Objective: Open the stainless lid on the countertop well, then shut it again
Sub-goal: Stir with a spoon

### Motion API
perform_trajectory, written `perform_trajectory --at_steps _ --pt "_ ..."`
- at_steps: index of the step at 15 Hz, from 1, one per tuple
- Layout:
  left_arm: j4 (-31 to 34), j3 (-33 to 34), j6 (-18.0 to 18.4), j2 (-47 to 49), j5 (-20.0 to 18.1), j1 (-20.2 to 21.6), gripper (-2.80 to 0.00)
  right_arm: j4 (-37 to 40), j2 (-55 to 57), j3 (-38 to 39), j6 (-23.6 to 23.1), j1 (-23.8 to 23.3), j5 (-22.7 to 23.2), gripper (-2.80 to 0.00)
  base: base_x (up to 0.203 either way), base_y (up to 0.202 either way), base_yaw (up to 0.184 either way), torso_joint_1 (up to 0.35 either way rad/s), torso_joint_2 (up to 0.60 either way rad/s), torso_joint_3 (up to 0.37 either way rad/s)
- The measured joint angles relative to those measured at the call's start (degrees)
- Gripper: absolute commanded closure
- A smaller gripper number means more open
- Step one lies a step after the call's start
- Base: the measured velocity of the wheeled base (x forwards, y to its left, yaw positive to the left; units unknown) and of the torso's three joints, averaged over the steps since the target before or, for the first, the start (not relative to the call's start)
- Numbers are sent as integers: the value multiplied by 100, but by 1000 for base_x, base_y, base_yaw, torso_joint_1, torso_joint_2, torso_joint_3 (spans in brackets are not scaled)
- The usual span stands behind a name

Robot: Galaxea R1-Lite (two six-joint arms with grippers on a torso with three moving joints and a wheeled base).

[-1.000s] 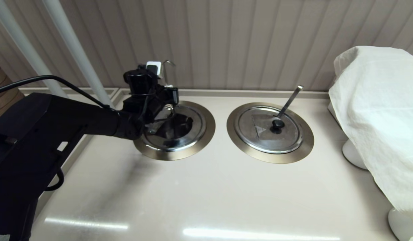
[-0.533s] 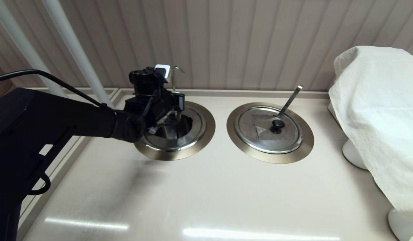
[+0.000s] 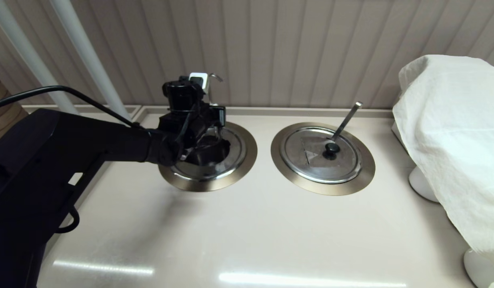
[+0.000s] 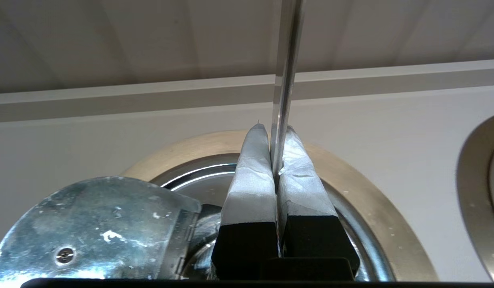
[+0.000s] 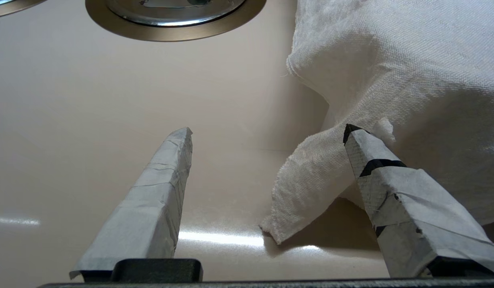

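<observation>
Two round wells are sunk in the beige counter (image 3: 247,240), each with a wide brushed-steel ring, and each carries one lid and one ladle handle. The countertop well (image 3: 247,160) on the robot's left holds the stainless lid (image 3: 227,158), whose near-left half appears folded up on its hinge: in the left wrist view a shiny half-disc with a screw at its centre stands tilted (image 4: 95,228) beside the fingers (image 4: 251,176), though the head view is too crowded by the arm to confirm the angle. The thin wire handle (image 3: 211,86) rises from the back of that well to a hooked tip. The other well (image 3: 367,176), to the right, is covered by a flat lid (image 3: 311,160) with a black knob (image 3: 331,149) and a flat straight handle (image 3: 347,120) leaning toward the wall. One white cloth (image 3: 451,140) drapes over something at the far right. The left arm reaches in low from the left, wrist bent over the well, and the left gripper (image 4: 277,134) has its taped fingers pressed together on the wire handle (image 4: 285,80). The right gripper (image 5: 269,134) hangs over the counter next to the cloth (image 5: 391,80), its two fingers spread wide and holding nothing.
</observation>
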Motion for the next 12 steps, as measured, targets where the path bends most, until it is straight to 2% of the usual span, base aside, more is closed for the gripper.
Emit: perform_trajectory --at_steps 6,10,12 --pt "104 158 178 -89 -16 274 0 2 0 0 -2 0 0 -280 0 0 0 0 0 0" --pt "111 715 587 -322 -89 206 0 2 0 0 -3 0 0 -280 0 0 0 0 0 0" --pt "104 882 621 -436 -100 101 0 2 0 0 -3 0 0 -280 0 0 0 0 0 0"
